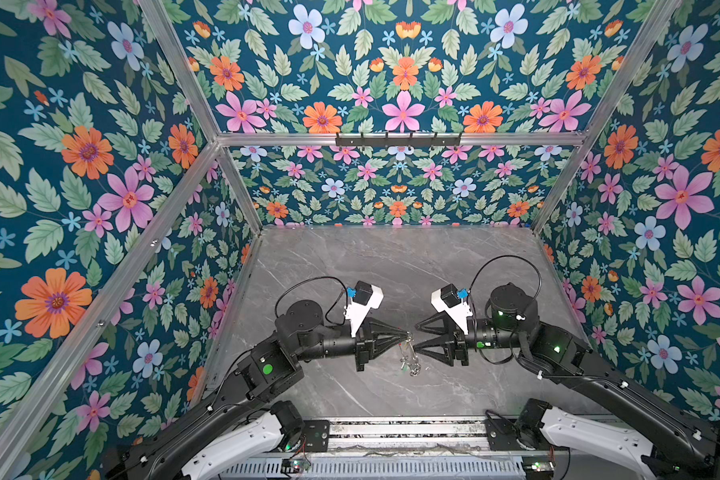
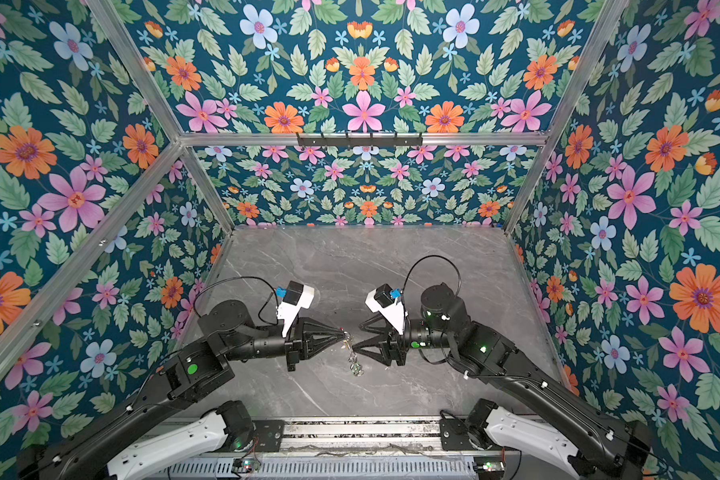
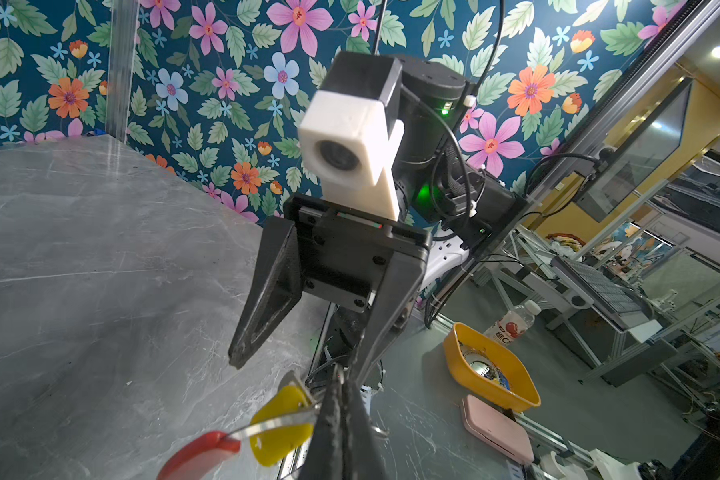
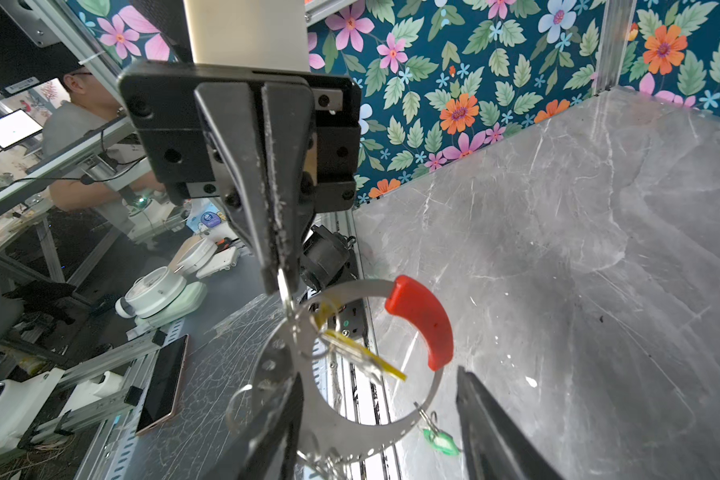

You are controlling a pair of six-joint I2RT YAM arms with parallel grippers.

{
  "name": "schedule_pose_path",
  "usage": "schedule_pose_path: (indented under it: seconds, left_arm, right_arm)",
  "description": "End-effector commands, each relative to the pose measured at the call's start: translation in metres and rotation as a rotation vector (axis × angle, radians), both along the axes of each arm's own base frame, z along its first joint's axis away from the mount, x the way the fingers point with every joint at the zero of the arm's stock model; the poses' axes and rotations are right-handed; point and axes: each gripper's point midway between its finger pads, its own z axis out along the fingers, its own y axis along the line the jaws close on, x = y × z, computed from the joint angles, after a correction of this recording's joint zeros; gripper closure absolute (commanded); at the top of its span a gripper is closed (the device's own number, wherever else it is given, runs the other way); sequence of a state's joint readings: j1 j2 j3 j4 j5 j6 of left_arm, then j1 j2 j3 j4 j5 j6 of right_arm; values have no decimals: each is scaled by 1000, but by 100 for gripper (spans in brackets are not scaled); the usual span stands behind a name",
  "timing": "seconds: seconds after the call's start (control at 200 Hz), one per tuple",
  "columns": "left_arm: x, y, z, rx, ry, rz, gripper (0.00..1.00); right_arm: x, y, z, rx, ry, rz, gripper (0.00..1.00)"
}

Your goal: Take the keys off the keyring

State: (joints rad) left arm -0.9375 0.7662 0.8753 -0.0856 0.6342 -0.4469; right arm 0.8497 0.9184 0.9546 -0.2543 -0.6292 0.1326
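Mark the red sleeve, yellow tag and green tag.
red plastic keyring sleeve (image 4: 427, 320): right wrist view, sleeve's middle.
yellow oblong plastic tag (image 3: 283, 445): left wrist view, flat face.
green oblong plastic tag (image 4: 442, 443): right wrist view, centre.

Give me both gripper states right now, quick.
Left gripper: closed, pinching the keyring at its rim.
Right gripper: open, fingers on either side of the keyring, not gripping it.

Both arms pointed inward, tips nearly meeting, the left gripper (image 1: 407, 335) clamped tight and the right gripper (image 1: 415, 338) facing it, jaws spread.
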Motion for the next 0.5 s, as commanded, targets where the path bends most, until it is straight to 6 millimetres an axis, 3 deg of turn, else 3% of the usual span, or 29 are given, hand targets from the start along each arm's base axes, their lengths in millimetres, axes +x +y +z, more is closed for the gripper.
schedule_pose_path:
  seconds: [0.0,0.29,0.495]
  left_arm:
    - [-3,0,12,-45,-22,-15,100]
    - [-4,0,12,-49,-17,-25,100]
    - [-3,2,12,-53,-18,-9,100]
  right_arm:
    - [-4,6,10,28,-33,31,39]
    - [-2,13,8,7,-32,32,42]
    - [-3,14,8,0,-26,41,62]
